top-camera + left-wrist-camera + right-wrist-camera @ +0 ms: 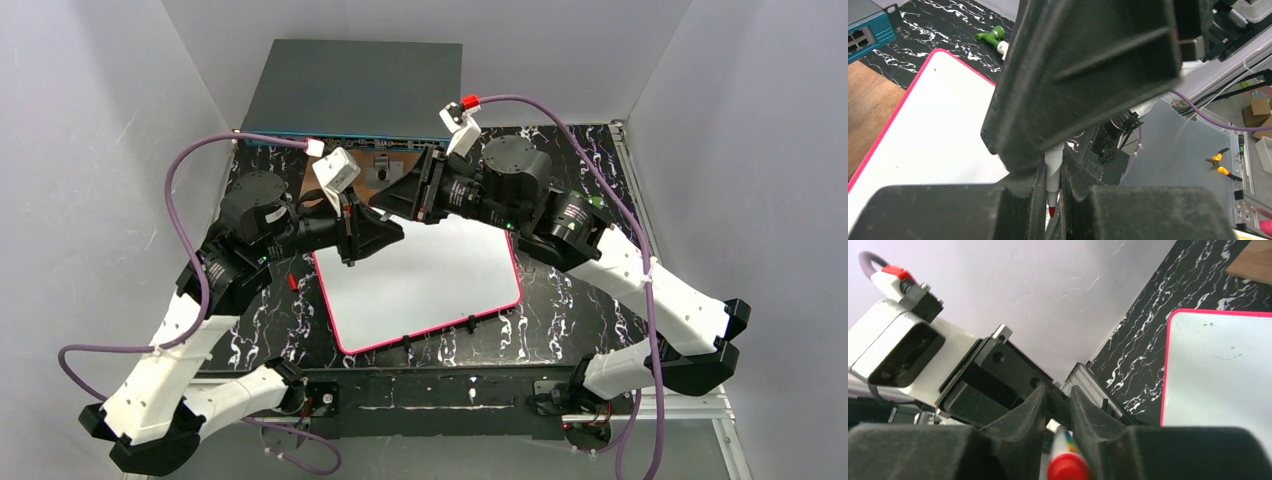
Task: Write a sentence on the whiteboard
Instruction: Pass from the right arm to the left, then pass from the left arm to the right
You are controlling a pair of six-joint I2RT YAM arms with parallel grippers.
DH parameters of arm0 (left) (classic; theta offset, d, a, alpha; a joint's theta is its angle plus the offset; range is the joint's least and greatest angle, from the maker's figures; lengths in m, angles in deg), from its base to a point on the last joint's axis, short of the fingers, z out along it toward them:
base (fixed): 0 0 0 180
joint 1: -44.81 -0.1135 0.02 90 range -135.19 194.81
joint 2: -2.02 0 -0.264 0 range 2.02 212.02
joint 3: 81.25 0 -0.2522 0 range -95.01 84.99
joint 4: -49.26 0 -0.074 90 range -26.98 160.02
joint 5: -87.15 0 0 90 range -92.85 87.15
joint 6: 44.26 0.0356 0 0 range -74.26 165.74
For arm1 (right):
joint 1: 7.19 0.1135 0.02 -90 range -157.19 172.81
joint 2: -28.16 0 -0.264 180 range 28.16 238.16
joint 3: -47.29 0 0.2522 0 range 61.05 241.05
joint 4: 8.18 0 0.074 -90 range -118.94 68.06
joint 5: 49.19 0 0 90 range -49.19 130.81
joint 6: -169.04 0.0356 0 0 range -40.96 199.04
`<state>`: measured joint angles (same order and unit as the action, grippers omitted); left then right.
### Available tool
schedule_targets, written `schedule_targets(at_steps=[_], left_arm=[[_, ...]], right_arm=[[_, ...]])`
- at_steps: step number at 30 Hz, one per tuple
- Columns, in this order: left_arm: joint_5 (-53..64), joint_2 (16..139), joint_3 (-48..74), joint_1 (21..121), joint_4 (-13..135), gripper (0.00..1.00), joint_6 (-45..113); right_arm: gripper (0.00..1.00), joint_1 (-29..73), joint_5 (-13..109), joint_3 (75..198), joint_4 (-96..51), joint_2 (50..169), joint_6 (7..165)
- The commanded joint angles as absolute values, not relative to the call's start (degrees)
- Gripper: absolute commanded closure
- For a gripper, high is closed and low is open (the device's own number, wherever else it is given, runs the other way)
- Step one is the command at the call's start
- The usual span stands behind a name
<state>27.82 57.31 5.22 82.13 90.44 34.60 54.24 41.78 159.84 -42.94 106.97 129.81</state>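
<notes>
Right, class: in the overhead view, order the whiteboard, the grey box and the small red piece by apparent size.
Largest: whiteboard and grey box, too alike to rank; whiteboard partly hidden.
Smallest: small red piece.

Even, diffuse light; the overhead view is sharp, shadows soft. In the wrist views the left gripper (1053,172) and right gripper (1058,407) are dark and blurred.

I see the whiteboard (425,285) lying flat near the middle of the counter (560,320). It is turned slightly askew, its right end farther from the counter's near edge. It has a thin pink-red rim and rounded corners, with small black clips on the near long edge. The white face carries a few faint dark specks.
</notes>
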Motion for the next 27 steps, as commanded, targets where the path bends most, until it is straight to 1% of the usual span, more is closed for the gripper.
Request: schedule_targets(at_steps=[1, 3, 4, 6, 8, 11, 16, 22, 27], left_arm=[[29.1, 57.6, 3.79, 82.36, 92.21, 1.0, 37.44], [29.6, 57.67, 2.98, 82.42, 94.17, 1.0, 38.81], [29.97, 57.7, 2.61, 82.43, 95.09, 1.0, 39.63], [30.69, 57.7, 1.97, 82.43, 96.74, 1.0, 40.96], [31.54, 58.1, 0.98, 82.43, 98.54, 1.0, 42.51], [33.71, 58.91, -0.83, 82.38, 101.06, 1.0, 44.37], [37.4, 59.42, -1.85, 82.38, 101.43, 1.0, 45.47], [38.37, 59.68, -1.9, 82.64, 101.27, 1.0, 47.4], [38.16, 59.59, -1.57, 83.29, 99.94, 1.0, 47.0]], right_arm=[[0.58, 55.22, 46.12, 161.02, -42.62, 104.71, 127.38], [0.47, 55.02, 45.99, 162.18, -45.55, 103.9, 125.53], [0.45, 54.61, 46.03, 162.63, -46.81, 103.26, 125.09], [0.44, 52.93, 48.19, 162.36, -47.88, 101.6, 124.97], [0.44, 51.04, 50.84, 161.71, -49.12, 99.86, 125.18], [0.48, 48.55, 55.61, 160.7, -51.36, 97.99, 125.88], [0.5, 47.88, 62.55, 158.24, -51.02, 98.23, 126.75], [0.51, 47.91, 64.36, 158.25, -46.23, 100.56, 129.46], [0.55, 47.89, 63.58, 160.61, -46.85, 103.3, 129.9]])
